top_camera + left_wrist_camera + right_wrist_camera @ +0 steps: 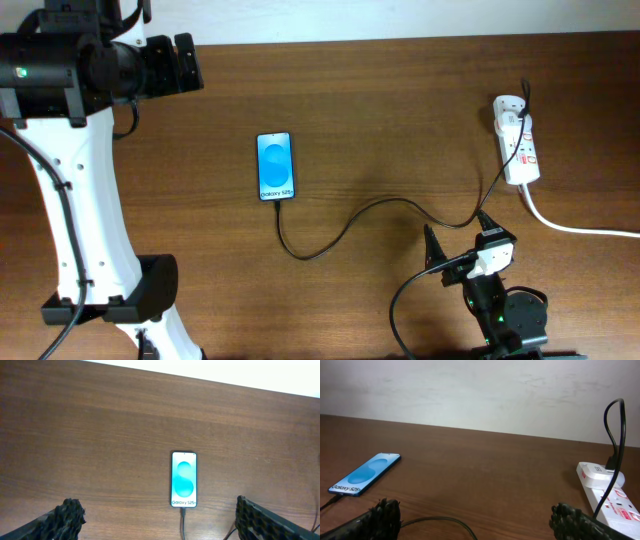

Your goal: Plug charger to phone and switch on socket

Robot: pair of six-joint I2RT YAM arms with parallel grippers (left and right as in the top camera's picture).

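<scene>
Phone (276, 166): I see the charger (340, 228) at its bottom.
Socket (517, 140): charger reaches it.
Left gripper (158, 513): fingers wide.
Right gripper (476, 513): fingers wide.

The wooden tabletop (400, 90) bears the phone (275, 166), the charger (340, 232) running from the phone's lower end, and the socket (516, 140) well right of the phone.

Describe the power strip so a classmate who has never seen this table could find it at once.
On the brown wooden table, look to the right-hand end in the overhead view. The power strip lies there: a long white bar with red marks. Unlike the blue-screened phone, it trails a thick white cord.
</scene>
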